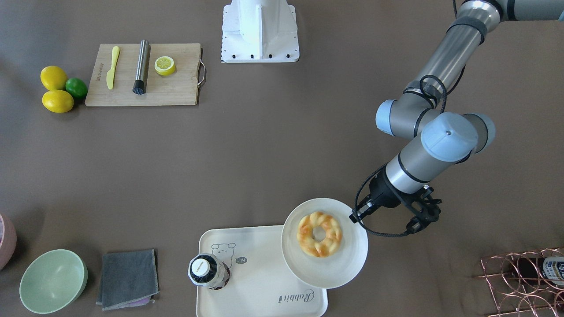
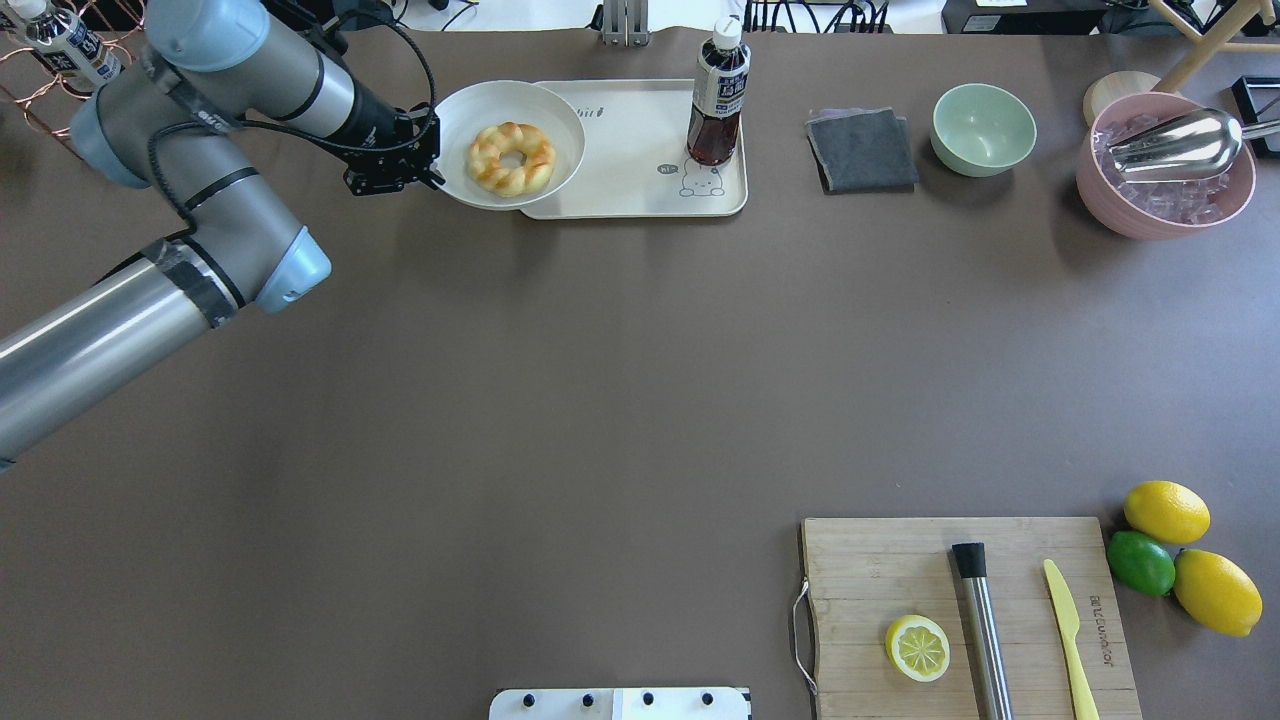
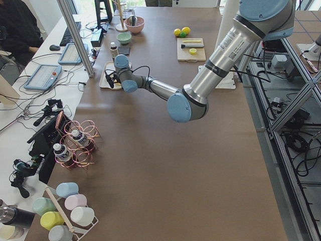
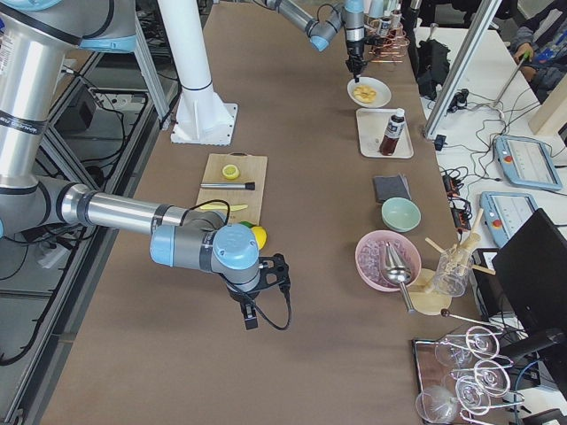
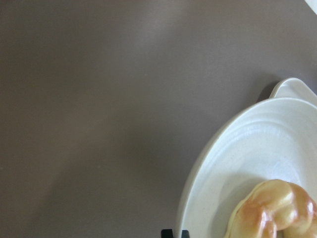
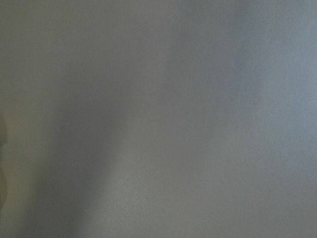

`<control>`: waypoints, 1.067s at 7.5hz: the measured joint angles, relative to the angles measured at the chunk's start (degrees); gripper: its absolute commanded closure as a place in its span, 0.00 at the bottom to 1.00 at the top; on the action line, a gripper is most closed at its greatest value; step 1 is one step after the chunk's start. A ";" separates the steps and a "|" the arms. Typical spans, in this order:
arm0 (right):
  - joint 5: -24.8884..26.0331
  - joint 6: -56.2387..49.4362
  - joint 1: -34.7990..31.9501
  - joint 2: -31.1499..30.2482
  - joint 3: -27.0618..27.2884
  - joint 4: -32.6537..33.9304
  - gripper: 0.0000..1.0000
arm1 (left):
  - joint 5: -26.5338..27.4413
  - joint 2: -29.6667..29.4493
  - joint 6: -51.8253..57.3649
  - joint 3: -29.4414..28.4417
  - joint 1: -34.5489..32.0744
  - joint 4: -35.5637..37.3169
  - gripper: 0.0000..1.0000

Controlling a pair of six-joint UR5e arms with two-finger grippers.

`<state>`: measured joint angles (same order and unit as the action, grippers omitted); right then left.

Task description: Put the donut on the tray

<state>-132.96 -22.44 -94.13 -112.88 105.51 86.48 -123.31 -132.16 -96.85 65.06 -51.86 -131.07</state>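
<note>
Looks nearly done but not finished: shows the donut (image 1: 320, 234) in the middle of the plate (image 1: 348, 259), with the plate over one corner of the tray (image 1: 264, 273) and its other half out over the table (image 1: 264, 154), so probably needs the plate brought fully onto the tray, or the donut itself moved. Finds the left gripper (image 1: 358, 215) low at the plate's outer rim, arm stretched far over the table and wrist bent down; its fingers (image 5: 167, 233) pinch the rim. Sees the right gripper (image 4: 251, 319) only from the side, low over the table near the board (image 4: 232, 186), fingers impossible to judge.
</note>
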 measured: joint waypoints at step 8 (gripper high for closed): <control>-0.10 -0.06 0.00 -0.14 0.05 -0.03 0.01 | 13.57 -15.25 -9.26 -16.88 6.84 -0.07 0.91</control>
<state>-133.06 -22.50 -94.13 -113.02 105.56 86.45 -109.74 -147.41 -106.11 48.18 -45.02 -131.13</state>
